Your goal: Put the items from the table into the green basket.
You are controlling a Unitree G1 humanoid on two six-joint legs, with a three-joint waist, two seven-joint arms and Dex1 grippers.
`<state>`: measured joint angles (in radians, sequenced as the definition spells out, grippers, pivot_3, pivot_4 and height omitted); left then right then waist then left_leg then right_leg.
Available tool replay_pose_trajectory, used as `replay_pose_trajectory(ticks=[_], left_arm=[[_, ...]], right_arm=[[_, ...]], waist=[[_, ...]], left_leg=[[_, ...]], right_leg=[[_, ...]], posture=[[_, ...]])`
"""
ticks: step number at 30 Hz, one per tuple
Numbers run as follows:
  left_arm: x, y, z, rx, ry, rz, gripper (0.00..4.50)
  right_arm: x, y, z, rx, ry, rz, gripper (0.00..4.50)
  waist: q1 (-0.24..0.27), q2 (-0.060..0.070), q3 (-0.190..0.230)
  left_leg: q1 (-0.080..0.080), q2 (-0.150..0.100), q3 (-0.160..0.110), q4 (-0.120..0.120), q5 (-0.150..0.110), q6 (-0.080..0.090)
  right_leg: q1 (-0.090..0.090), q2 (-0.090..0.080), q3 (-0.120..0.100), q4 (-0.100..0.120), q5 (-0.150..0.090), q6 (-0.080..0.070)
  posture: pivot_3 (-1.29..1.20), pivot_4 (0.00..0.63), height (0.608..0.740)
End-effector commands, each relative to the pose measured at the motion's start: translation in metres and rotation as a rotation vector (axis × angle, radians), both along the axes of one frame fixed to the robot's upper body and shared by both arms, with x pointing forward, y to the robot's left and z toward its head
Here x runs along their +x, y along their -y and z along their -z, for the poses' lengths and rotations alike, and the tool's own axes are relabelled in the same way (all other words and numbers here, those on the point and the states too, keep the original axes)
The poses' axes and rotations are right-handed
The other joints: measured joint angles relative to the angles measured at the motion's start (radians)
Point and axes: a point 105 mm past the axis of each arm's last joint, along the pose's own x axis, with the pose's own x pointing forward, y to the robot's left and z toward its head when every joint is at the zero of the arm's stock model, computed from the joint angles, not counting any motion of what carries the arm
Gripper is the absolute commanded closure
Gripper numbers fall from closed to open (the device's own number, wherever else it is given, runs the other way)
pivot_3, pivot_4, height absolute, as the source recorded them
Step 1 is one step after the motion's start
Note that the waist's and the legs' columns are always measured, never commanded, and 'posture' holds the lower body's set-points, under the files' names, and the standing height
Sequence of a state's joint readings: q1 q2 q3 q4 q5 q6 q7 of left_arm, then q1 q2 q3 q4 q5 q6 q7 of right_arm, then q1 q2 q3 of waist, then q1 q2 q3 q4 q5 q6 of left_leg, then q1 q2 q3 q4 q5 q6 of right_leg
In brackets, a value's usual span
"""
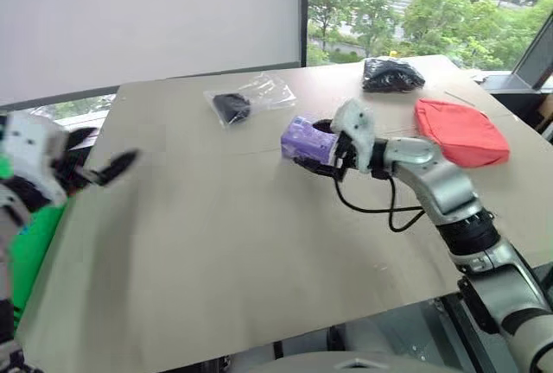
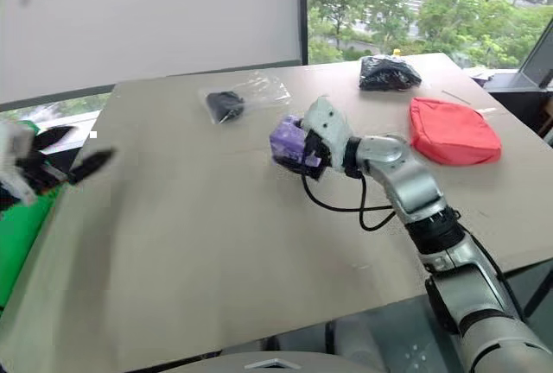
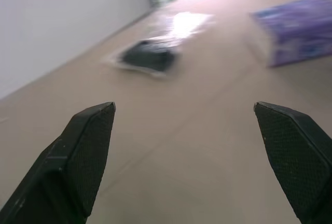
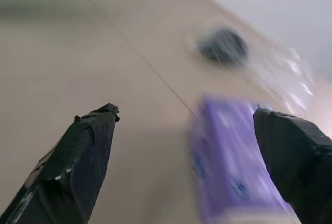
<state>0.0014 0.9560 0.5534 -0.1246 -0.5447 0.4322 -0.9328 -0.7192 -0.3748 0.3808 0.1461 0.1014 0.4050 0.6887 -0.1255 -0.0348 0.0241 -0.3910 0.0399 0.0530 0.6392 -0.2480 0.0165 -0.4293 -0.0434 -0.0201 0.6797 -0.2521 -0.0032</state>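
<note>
No readable writing anywhere, tissue pack (image 1: 308, 141) print just blur. Right gripper (image 4: 187, 130) at pack, fingers (image 4: 88, 146) spread wide, one either side, not clamped yet, can't tell if touching. Pack sits mid-table (image 1: 216, 252). Left gripper (image 3: 184, 125) over left table edge, fingers (image 3: 85, 146) wide apart, holding nothing. Clear bag (image 1: 246, 99) with black thing behind pack, black bundle (image 1: 393, 74) at far edge, red pouch (image 1: 460, 132) right. Basket (image 1: 33, 243) off table's left edge.
</note>
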Motion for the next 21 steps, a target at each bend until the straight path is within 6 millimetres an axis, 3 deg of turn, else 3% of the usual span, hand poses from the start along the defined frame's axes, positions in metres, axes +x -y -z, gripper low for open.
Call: replay_pose_trajectory(ticks=[1, 6, 14, 20, 21], left_arm=[[-0.016, 0.030, -0.010, 0.012, -0.026, 0.150, 0.10], [-0.021, 0.045, -0.009, 0.037, -0.045, 0.181, 0.10], [-0.032, 0.054, -0.003, 0.050, -0.078, 0.151, 0.10], [-0.036, 0.059, 0.001, 0.043, -0.092, 0.130, 0.00], [-0.036, 0.059, 0.002, 0.043, -0.095, 0.128, 0.00]], right_arm=[[0.028, -0.009, 0.004, -0.078, 0.074, 0.062, 0.00], [0.053, -0.021, 0.017, -0.095, 0.091, 0.101, 0.00], [0.058, -0.020, 0.042, -0.198, 0.036, 0.088, 0.00], [0.060, -0.017, 0.049, -0.227, 0.002, 0.115, 2.66], [0.061, -0.018, 0.048, -0.225, 0.008, 0.115, 3.28]], waist=[[-0.019, 0.003, 0.001], [-0.041, 0.006, 0.002], [-0.027, 0.006, 0.002], [-0.018, 0.007, 0.003], [-0.017, 0.007, 0.003]], left_leg=[[0.000, 0.001, 0.000, 0.001, 0.000, 0.000], [-0.001, 0.003, -0.003, 0.005, 0.000, 0.000], [-0.001, 0.003, -0.004, 0.007, 0.000, 0.000], [0.010, 0.004, -0.005, 0.005, 0.000, 0.000], [0.013, 0.004, -0.005, 0.005, 0.000, 0.000]], right_leg=[[0.000, 0.002, 0.001, 0.000, 0.000, 0.000], [0.002, 0.009, 0.002, 0.002, 0.000, 0.000], [0.004, 0.009, 0.002, -0.001, 0.000, 0.001], [0.014, 0.010, 0.002, -0.001, 0.000, 0.000], [0.017, 0.010, 0.002, -0.001, 0.000, 0.000]], posture=[[-0.11, 0.000, 0.740], [-0.09, 0.000, 0.740], [-0.04, 0.000, 0.740], [-0.03, 0.000, 0.740], [-0.03, 0.000, 0.740]])
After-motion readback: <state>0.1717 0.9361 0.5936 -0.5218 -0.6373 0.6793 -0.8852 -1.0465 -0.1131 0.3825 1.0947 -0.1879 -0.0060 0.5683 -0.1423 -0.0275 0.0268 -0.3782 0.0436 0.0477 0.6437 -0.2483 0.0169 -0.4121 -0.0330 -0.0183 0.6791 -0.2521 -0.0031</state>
